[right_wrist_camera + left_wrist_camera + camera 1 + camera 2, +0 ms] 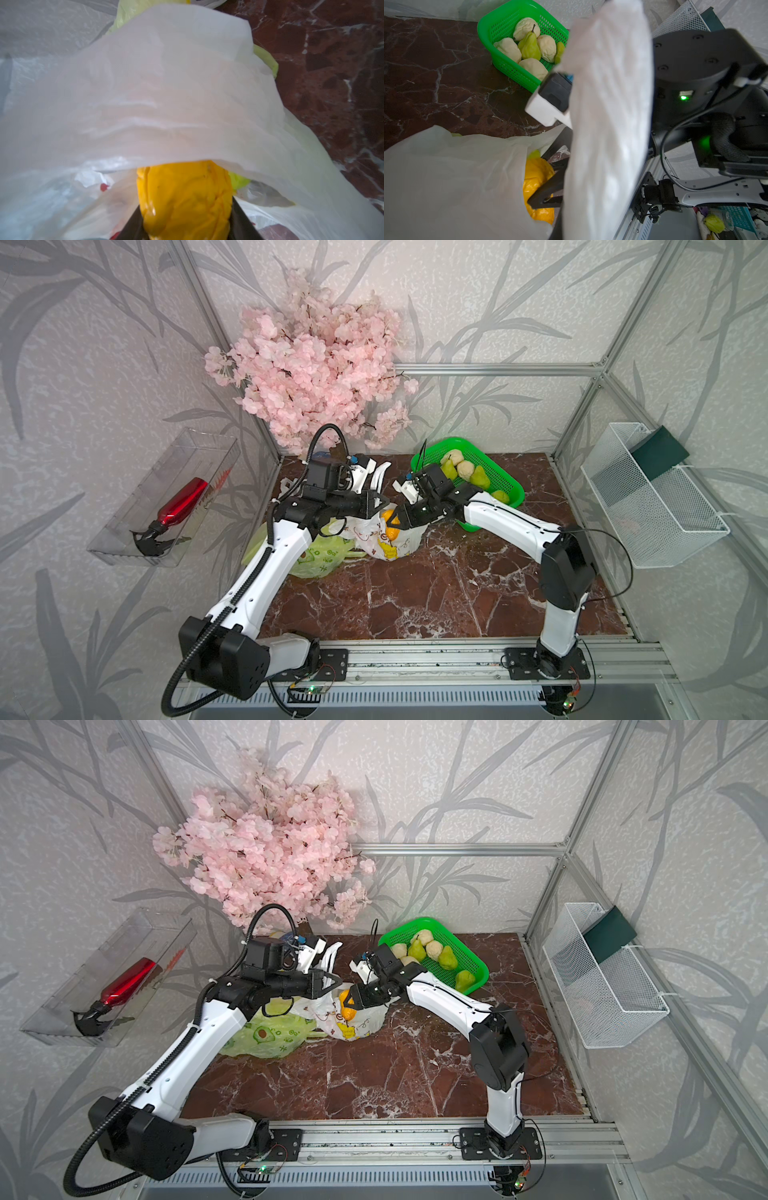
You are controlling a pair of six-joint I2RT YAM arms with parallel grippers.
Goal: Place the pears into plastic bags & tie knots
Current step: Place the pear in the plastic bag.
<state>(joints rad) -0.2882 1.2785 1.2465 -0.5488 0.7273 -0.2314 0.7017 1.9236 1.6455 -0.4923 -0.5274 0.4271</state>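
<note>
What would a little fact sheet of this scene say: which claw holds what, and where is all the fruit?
Left gripper: shut on a handle of the white bag, holding it up
Right gripper: shut on a wrinkled yellow fruit at the white bag's mouth
Green basket: at the back of the table, holding at least three pears among pale bumpy fruits
Yellow-green bag: slumped on the table beside the white bag

Green pears (480, 477) in basket (494, 466), white printed bag (399, 545) open mid-table, avocado-print bag (320, 560) just beside it
</note>
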